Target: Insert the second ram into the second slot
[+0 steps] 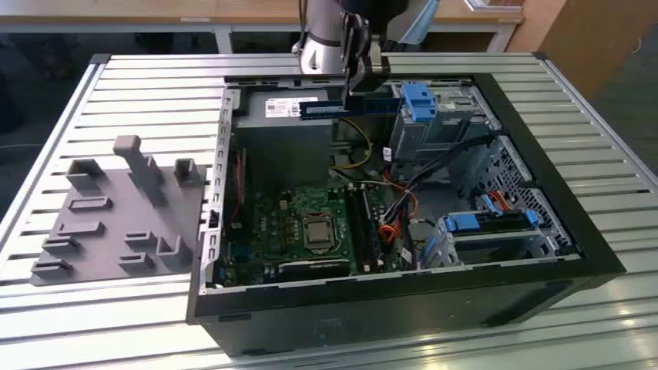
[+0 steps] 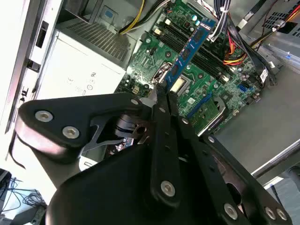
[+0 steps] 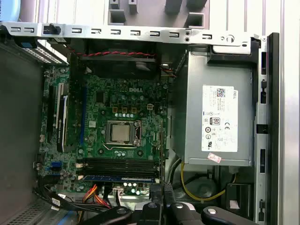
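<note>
Computer case lies open side up on slatted tabletop, walls all round, cables crowd exterior view's right, free room over motherboard. My gripper is clamped on the middle of ram stick, held level above the power supply, well clear of the slots. Stick is thin, long, dark blue, with small dark chips

Arm hangs near vertical at the far edge in the exterior view, wrist pointing straight down. Gripper has its fingers pinched tight on the second ram.
</note>
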You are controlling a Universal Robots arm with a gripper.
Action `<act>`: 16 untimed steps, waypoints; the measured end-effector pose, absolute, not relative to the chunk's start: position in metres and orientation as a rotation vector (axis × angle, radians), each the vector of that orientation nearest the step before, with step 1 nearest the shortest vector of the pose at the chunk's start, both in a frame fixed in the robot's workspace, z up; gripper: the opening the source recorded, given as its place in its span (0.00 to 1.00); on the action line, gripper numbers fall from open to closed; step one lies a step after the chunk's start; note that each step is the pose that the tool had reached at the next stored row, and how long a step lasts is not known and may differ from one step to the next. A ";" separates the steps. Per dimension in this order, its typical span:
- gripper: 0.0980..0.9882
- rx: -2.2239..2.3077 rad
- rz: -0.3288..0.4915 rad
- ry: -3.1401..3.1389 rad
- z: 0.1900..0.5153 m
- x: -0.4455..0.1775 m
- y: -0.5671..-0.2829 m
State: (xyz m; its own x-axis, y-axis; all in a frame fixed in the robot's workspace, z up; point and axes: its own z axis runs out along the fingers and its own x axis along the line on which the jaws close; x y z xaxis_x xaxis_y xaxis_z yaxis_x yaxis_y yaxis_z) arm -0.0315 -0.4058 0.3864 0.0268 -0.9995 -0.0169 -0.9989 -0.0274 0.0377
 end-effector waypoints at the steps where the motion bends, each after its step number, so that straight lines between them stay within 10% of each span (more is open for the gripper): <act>1: 0.04 2.240 -0.060 -2.180 0.386 -0.032 -0.406; 16: 0.04 2.240 -0.060 -2.180 0.386 -0.032 -0.413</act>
State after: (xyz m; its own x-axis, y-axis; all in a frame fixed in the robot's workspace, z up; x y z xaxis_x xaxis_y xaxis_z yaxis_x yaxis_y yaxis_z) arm -0.0315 -0.4132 0.3864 0.0268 -0.9995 -0.0168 -0.9989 -0.0274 0.0377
